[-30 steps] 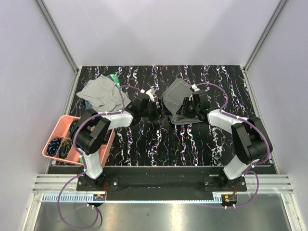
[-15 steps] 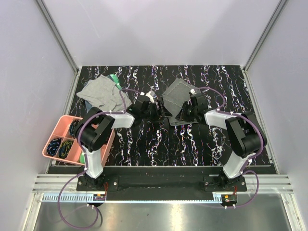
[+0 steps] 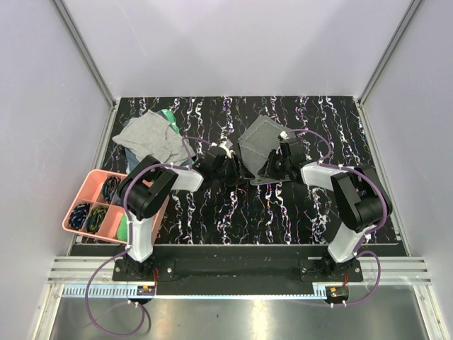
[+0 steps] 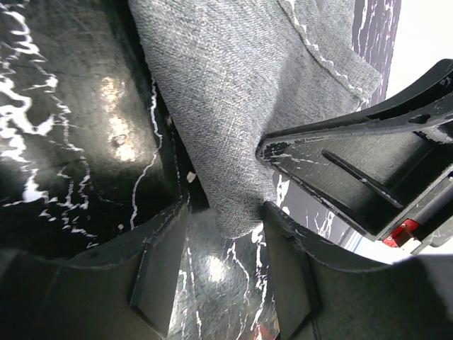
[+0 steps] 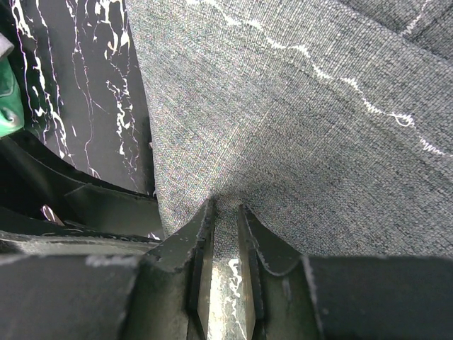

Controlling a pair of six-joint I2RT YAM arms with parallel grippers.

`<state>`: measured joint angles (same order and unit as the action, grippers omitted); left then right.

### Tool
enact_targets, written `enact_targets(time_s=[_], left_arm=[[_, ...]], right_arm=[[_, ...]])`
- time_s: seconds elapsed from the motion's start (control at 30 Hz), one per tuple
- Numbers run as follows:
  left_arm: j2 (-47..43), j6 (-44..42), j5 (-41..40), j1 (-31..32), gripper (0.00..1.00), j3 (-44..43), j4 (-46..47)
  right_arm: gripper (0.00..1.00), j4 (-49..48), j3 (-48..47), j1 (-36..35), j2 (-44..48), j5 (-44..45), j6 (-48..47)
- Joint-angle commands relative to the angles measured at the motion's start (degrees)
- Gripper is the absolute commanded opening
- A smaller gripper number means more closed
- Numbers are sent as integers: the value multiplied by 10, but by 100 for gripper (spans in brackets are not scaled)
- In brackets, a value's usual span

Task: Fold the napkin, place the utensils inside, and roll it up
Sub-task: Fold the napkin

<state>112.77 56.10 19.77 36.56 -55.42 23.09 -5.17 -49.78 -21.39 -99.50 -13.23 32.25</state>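
The dark charcoal napkin (image 3: 256, 138) lies crumpled on the marbled black table, behind the centre. My left gripper (image 3: 239, 170) is at its near-left corner. In the left wrist view the jaws stand open, with a hanging corner of the napkin (image 4: 233, 106) between the fingertips of the left gripper (image 4: 225, 212). My right gripper (image 3: 267, 168) is at the napkin's near edge. In the right wrist view the right gripper (image 5: 225, 212) is shut on a pinch of the napkin (image 5: 297, 120). The two spoons are out of view.
A lighter grey cloth (image 3: 148, 138) lies over a green item (image 3: 168, 115) at the back left. A pink divided tray (image 3: 86, 190) with dark and coloured items sits at the left edge. Frame posts and walls enclose the table.
My left gripper has moved right, up to the napkin's near-left corner. My right gripper moved down onto the napkin's near edge, then held still.
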Motion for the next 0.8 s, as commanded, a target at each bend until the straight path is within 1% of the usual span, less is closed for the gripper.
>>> enact_targets(time_s=[0.0, 0.17, 0.33, 0.57, 0.67, 0.77], left_arm=[[19, 17, -21, 10, 52, -6, 35], [29, 33, -31, 11, 51, -5, 52], [22, 46, -45, 12, 45, 8, 71], [12, 80, -57, 12, 54, 37, 123], [19, 80, -57, 13, 55, 34, 119], [31, 83, -53, 14, 53, 29, 121]], right_arm=[[25, -19, 6, -6, -4, -12, 3], [25, -21, 13, -5, -1, -12, 2], [25, -21, 17, -6, 2, -11, 2], [26, -21, 20, -7, 4, -12, 3], [26, -20, 20, -6, 5, -12, 3], [26, -20, 20, -6, 5, -13, 3]])
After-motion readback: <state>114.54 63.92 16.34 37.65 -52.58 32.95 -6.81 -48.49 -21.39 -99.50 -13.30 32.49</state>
